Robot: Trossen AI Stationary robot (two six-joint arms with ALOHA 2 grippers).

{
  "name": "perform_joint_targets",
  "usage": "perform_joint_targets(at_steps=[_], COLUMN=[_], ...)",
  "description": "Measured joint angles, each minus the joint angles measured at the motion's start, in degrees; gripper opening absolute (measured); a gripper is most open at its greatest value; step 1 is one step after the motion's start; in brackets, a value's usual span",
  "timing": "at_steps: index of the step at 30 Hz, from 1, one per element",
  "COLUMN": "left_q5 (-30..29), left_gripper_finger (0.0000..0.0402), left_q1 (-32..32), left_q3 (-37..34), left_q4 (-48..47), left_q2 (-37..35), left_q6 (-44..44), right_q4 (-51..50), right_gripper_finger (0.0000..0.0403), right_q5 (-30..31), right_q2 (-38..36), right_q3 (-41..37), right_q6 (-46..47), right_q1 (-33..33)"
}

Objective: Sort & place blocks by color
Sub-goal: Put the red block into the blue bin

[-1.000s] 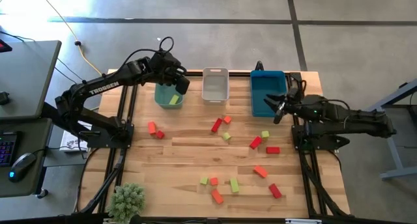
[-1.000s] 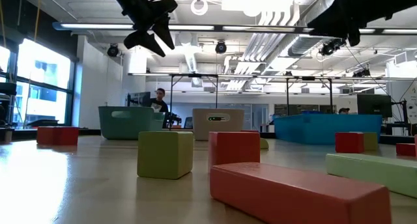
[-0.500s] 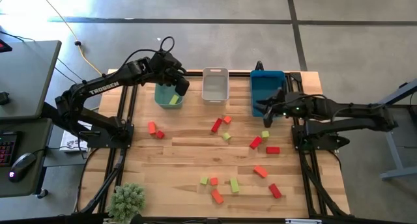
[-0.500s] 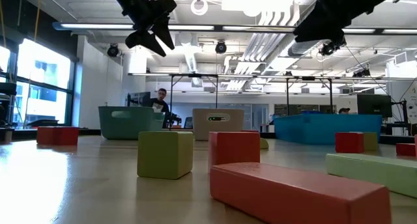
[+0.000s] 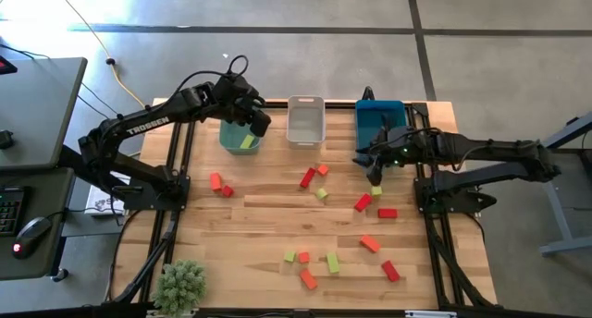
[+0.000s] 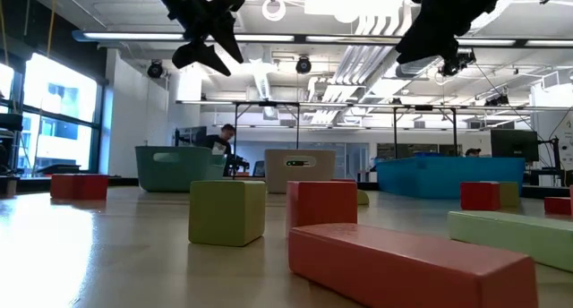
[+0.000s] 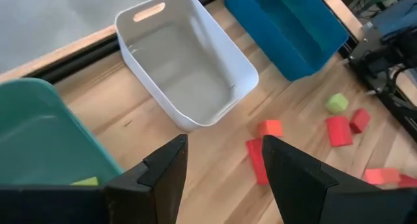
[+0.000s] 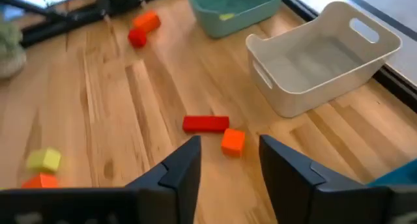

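Sorting has barely begun: the white bin (image 5: pixel 305 121) sits empty and the green bin (image 5: pixel 238 135) holds one yellow-green block (image 5: pixel 247 142), while most blocks (image 5: pixel 333 262) lie scattered across the table (image 5: pixel 268 216). Both the left gripper (image 5: pixel 256 120) and right gripper (image 5: pixel 368 156) hover spread apart, empty.

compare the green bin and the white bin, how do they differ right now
The green bin is teal and holds a yellow-green block; the white bin is white and empty. The left gripper hangs over the green bin, jaws open and empty, while nothing is above the white bin. Both stand upright in the row along the table's far edge.
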Motion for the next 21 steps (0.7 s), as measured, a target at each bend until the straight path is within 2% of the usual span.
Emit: perform_joint_targets(at_steps=[7, 17, 21], left_q5=[0.0, 0.0, 0.0], left_gripper_finger=[0.0188, 0.0188, 0.0188], left_q1=[-3.3, -9.1, -11.0], left_q3=[0.0, 0.0, 0.0], left_q4=[0.0, -0.3, -0.3], left_q2=[0.0, 0.0, 0.0], left_q6=[-4.6, -8.0, -8.8], right_q4=[-6.5, -12.2, -12.5], right_gripper_finger=[0.0202, 0.0206, 0.0206], right_q5=[-5.0, -15.6, -17.4], right_q2=[2.1, 6.7, 9.9], right_q3=[3.4, 3.4, 3.4], right_q6=[-11.8, -20.5, -24.0], right_q1=[0.6, 0.8, 2.8])
